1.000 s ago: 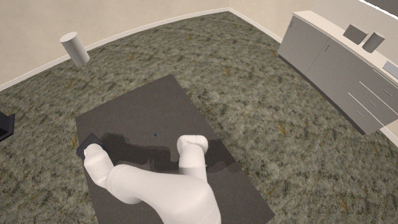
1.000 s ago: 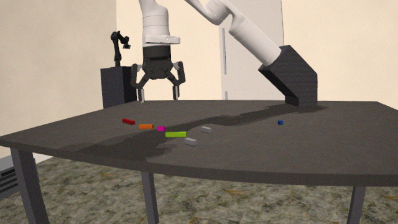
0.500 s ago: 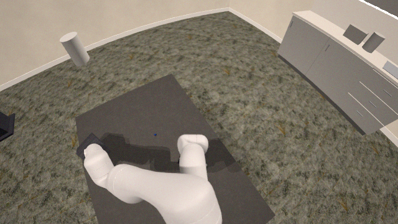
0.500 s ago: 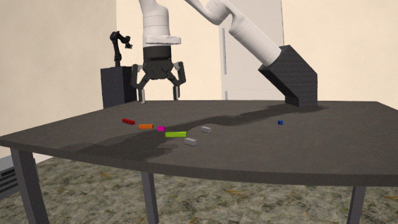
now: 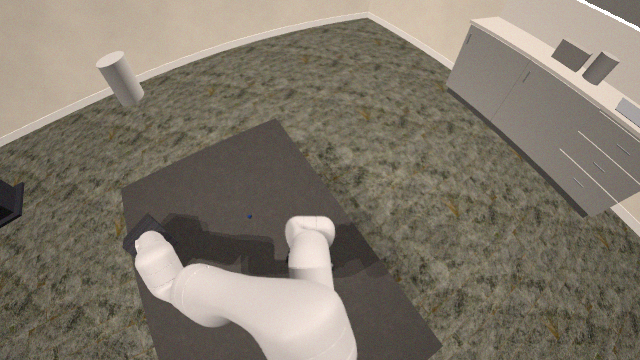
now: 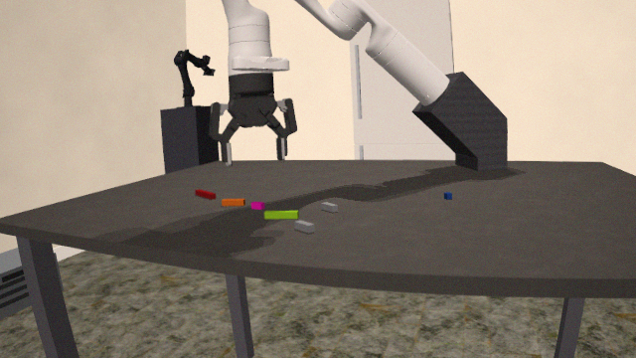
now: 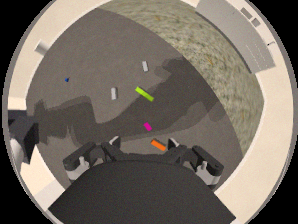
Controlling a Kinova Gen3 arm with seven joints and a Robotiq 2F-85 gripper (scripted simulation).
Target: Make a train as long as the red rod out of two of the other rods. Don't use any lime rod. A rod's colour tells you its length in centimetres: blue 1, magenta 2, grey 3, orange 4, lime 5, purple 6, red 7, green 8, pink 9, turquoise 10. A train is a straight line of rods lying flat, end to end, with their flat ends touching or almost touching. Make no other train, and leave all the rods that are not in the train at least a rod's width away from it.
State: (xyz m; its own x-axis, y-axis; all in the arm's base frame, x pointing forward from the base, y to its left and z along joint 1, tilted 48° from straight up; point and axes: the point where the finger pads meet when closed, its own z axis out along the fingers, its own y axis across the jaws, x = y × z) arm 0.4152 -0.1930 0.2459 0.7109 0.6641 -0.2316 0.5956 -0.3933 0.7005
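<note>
End effector: spread, empty, above the counter
Orange rod: lay beside the magenta rod
Grip: I needed its long sides squarely, mid-length, sparing the magenta rod

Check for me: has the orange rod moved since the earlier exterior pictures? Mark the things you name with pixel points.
No; the orange rod (image 6: 233, 202) (image 7: 158, 145) keeps its place beside the magenta rod (image 6: 257, 206) (image 7: 148, 127).
</note>
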